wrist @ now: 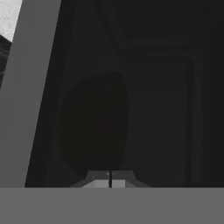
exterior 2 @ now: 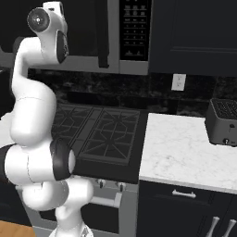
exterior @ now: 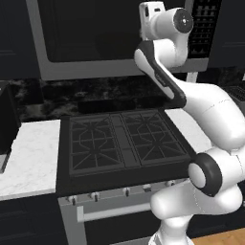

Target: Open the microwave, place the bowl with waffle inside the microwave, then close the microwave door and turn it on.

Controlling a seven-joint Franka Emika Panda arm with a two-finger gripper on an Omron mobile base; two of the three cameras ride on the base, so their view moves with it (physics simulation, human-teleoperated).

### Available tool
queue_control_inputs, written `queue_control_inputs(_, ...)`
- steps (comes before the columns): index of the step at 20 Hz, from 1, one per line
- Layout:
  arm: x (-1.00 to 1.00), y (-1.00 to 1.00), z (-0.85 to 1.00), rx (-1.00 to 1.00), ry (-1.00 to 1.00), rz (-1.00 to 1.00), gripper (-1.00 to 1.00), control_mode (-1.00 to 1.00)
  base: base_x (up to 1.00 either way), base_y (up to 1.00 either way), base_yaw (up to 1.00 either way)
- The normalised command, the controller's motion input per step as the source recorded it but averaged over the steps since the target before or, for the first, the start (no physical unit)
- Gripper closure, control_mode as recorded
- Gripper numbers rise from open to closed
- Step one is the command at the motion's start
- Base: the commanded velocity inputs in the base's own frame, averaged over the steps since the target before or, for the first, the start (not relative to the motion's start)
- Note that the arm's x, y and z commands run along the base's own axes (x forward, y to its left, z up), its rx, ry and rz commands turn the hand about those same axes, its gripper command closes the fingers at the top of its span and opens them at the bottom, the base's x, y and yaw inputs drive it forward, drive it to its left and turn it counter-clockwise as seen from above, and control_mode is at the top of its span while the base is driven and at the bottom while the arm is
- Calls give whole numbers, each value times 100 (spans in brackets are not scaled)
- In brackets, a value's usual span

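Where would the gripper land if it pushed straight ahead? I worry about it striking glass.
Most likely the microwave door's dark glass panel: the shut gripper points straight at it, grey metal frame off to one side. Depth is unclear; the gap looks small.

My arm [exterior: 210, 115] is glossy white with fat rounded link shells, smooth, almost inflated-looking. I see dark charcoal rings at the joints: one wide black band around the big lower joint [exterior: 206, 173], ending in a white round cap. A black stripe [exterior: 160, 76] runs along the slimmer upper link like a seam. The top joint housing [exterior: 177, 21] is white with a dark grey circular end cap and a small pale centre dot. In the right base view I get the same white shells and a black collar [exterior 2: 59, 159] on the lower link. My two-finger gripper's small tips [wrist: 110, 178] are dark grey, wedge-shaped.
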Motion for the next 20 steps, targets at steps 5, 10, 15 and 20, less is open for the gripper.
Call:
queue_control_inputs(5, -100, 0, 4, 0, -22, 8, 100, -100, 0, 0, 0)
queue_control_inputs(10, -100, -10, -3, 1, -3, 12, 100, -100, 0, 0, 0)
queue_control_inputs(15, -38, -81, -31, 10, 6, 5, 100, -100, 0, 0, 0)
queue_control_inputs(20, -19, -91, -17, 11, 0, 8, 100, -100, 0, 0, 0)
